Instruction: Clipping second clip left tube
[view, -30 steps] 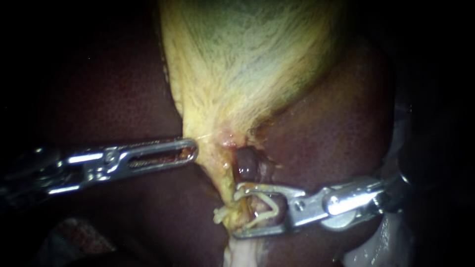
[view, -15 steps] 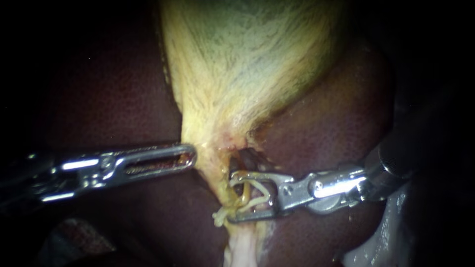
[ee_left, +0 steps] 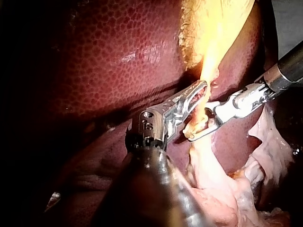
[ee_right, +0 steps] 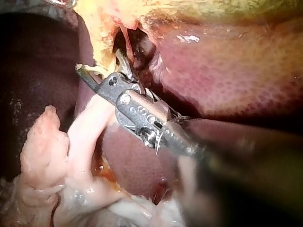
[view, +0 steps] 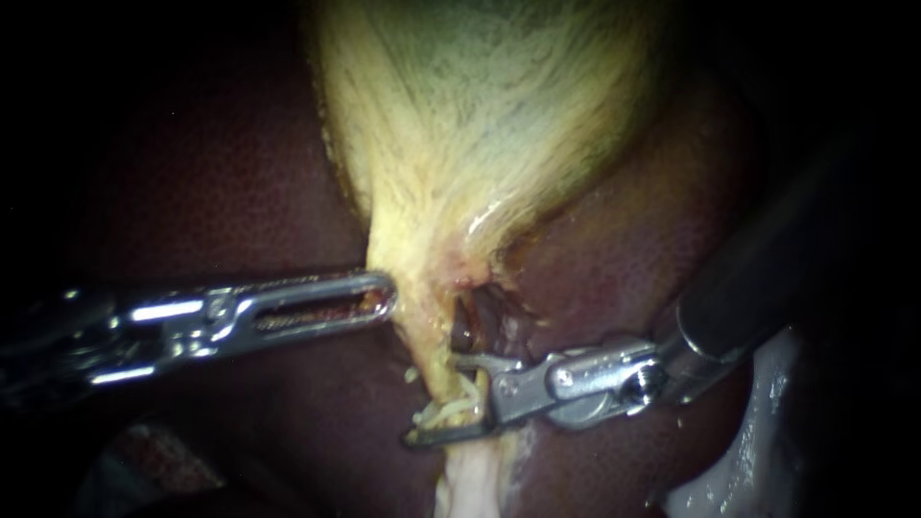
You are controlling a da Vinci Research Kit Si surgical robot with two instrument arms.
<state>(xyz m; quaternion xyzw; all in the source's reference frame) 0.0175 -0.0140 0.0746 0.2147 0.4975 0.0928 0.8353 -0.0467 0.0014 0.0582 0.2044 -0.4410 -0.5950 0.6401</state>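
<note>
The right instrument (view: 436,401) has slid leftward along the liver (view: 211,173) onto the tube (view: 434,360). Its jaws, spread wide a second ago, are now drawn closer. A gap still shows, with the tube and pale strands between them. The left instrument (view: 384,295) has barely shifted, its jaws closed on the edge of the gallbladder (view: 480,115) neck.

In the left wrist view, the left instrument (ee_left: 201,90) pinches the yellow gallbladder (ee_left: 218,28) stalk over the liver (ee_left: 118,56). The right instrument (ee_left: 199,124) straddles the stalk just beyond it.

In the right wrist view, the right instrument (ee_right: 100,64) has one jaw on each side of the tube (ee_right: 104,47). Pale loose tissue (ee_right: 85,137) lies beside it and the liver (ee_right: 227,71) lies ahead.
</note>
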